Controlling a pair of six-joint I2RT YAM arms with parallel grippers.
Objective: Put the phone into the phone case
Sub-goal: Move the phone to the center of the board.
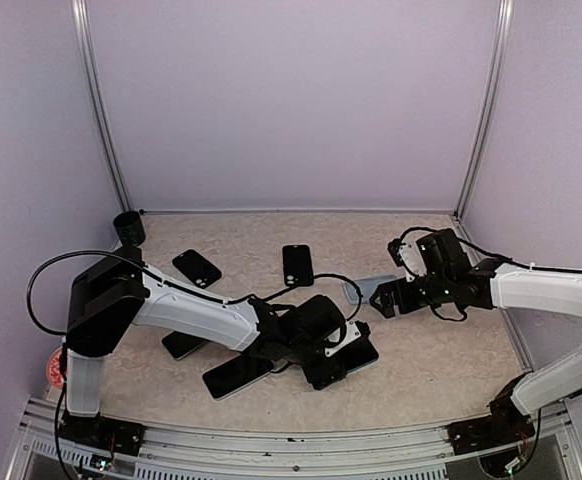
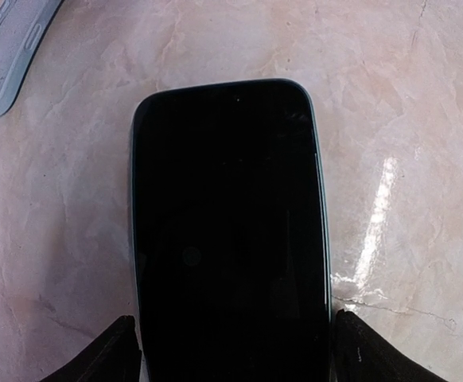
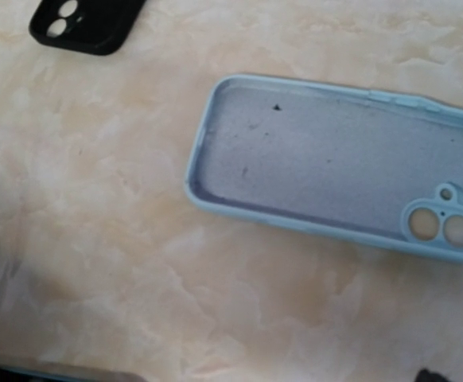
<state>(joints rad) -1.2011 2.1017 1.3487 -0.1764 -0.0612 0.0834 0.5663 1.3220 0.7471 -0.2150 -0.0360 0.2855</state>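
Observation:
The phone, black screen up, lies flat on the marble tabletop. My left gripper straddles its near end, one finger against each long side, shut on the phone. From above, this gripper sits over the phone at mid-table. The phone case is light blue and empty, lying open side up with its camera cut-outs at the right. It is also in the top view and the left wrist view, apart from the phone. My right gripper hovers open beside the case, holding nothing.
A black case with camera holes lies beyond the blue case. Other dark phones or cases lie at the left and centre. A black cup stands in the far left corner.

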